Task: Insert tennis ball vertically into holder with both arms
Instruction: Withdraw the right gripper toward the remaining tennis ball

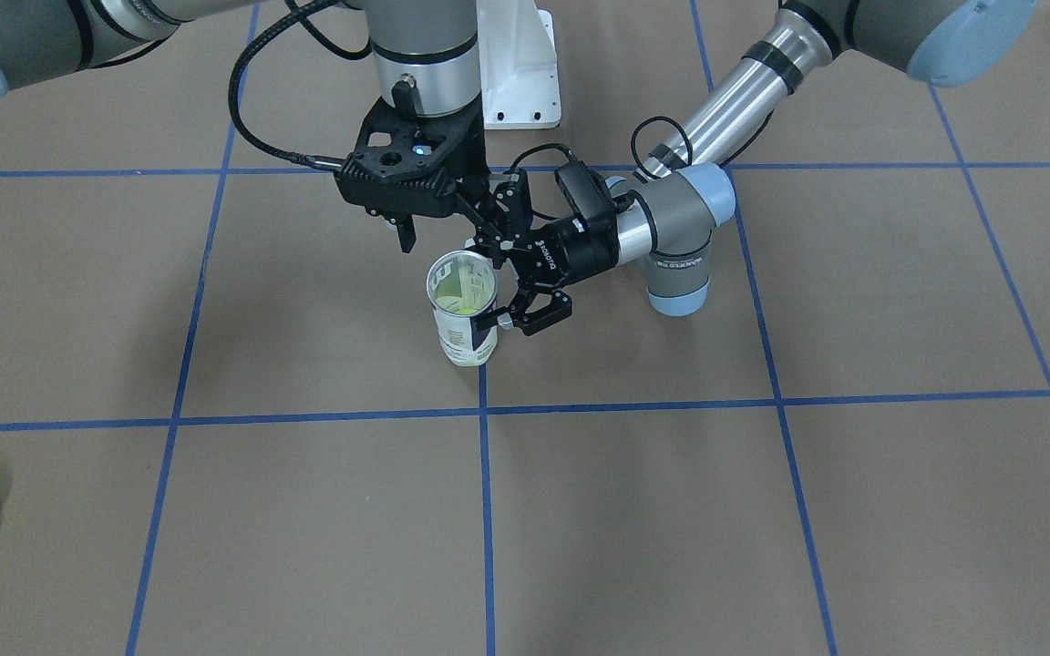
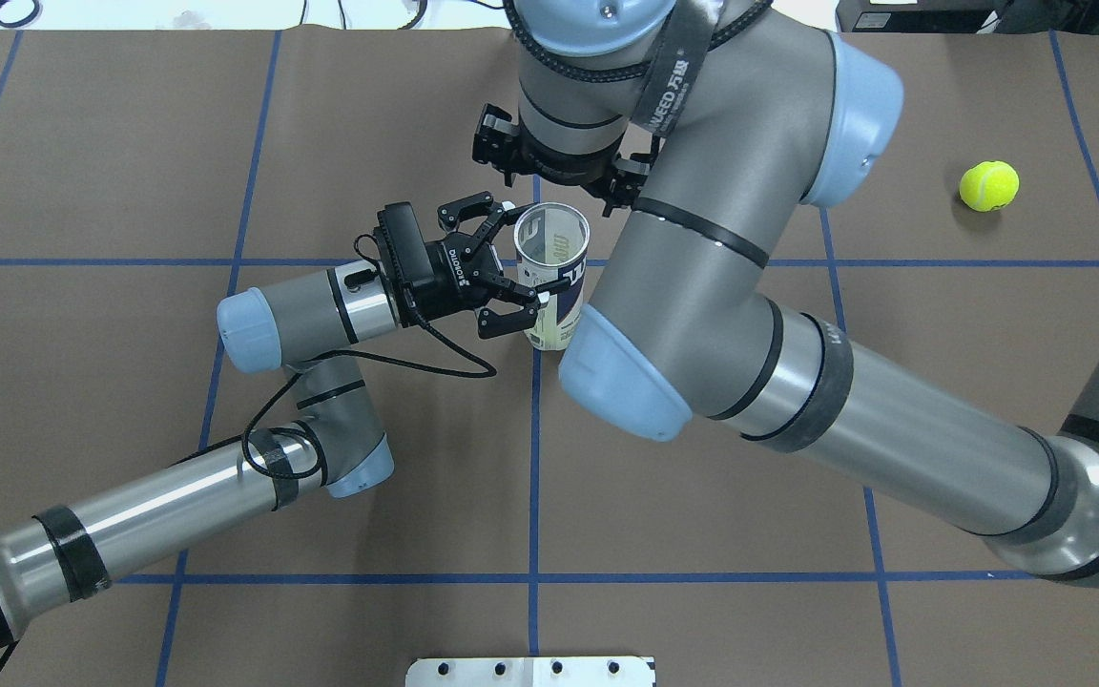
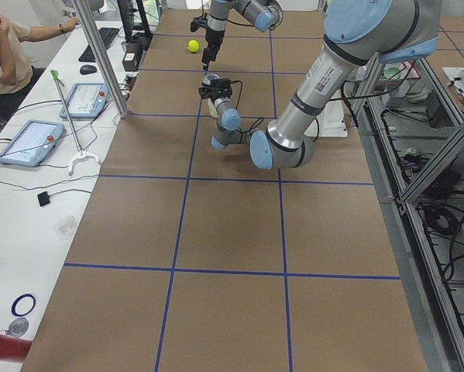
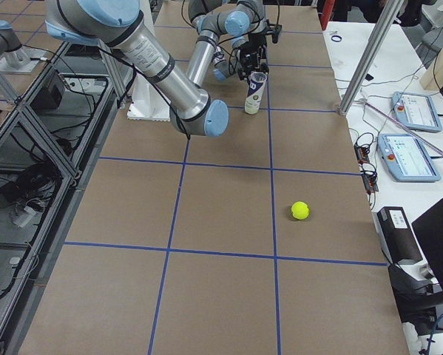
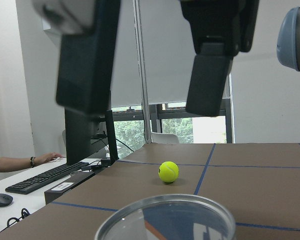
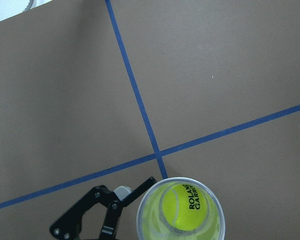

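Left gripper (image 2: pixel 524 252): lies level and reaches in from 9 o'clock of the holder (image 2: pixel 564 307) in the overhead view. Its jaws are spread wide on either side of the tube's upper wall, with one fingertip (image 6: pixel 148 183) right at the rim. I cannot tell whether it presses on the tube.
Right gripper (image 1: pixel 441 228): points straight down just above the holder's mouth, jaws apart, nothing between them.
Holder: stands upright on the table (image 1: pixel 762 510), mouth open, beside a crossing of blue tape lines (image 6: pixel 159 156).
Ball in the holder (image 6: pixel 186 206): yellow, lettered ROLAND GARROS, lies low inside the tube.
Loose ball (image 2: pixel 988 185): rests on the table at 2 o'clock from the holder in the overhead view, well apart from both grippers.
Pedestal base (image 1: pixel 518 73): white, at 12 o'clock from the holder in the front-facing view.
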Controlling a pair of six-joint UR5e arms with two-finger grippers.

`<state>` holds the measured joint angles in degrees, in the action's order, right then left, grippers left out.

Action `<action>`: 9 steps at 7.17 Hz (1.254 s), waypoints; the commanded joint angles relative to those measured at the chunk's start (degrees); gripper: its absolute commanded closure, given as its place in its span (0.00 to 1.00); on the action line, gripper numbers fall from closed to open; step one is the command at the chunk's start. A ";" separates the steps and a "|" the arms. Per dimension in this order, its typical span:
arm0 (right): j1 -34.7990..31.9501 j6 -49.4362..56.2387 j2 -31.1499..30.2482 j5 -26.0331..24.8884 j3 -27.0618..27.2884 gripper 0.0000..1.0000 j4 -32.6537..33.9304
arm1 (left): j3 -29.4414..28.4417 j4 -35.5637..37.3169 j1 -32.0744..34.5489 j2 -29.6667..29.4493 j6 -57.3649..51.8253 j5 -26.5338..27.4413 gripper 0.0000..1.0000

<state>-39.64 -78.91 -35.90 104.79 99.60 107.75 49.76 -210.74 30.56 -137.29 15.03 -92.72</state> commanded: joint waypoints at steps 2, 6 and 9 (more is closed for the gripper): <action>-9.02 14.61 -9.86 6.11 5.59 0.01 -0.17 | 0.25 0.07 -0.32 0.09 0.00 0.00 0.07; -18.34 33.34 -17.78 9.11 3.95 0.01 -2.11 | 1.22 1.20 -1.11 0.18 0.00 -0.09 0.07; -22.13 36.96 -20.69 10.77 -6.92 0.01 -17.08 | 2.10 1.65 -1.29 0.35 0.00 -0.09 0.07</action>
<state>-59.81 -43.84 -55.22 114.33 97.44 97.73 51.55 -209.20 29.31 -136.98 15.07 -92.81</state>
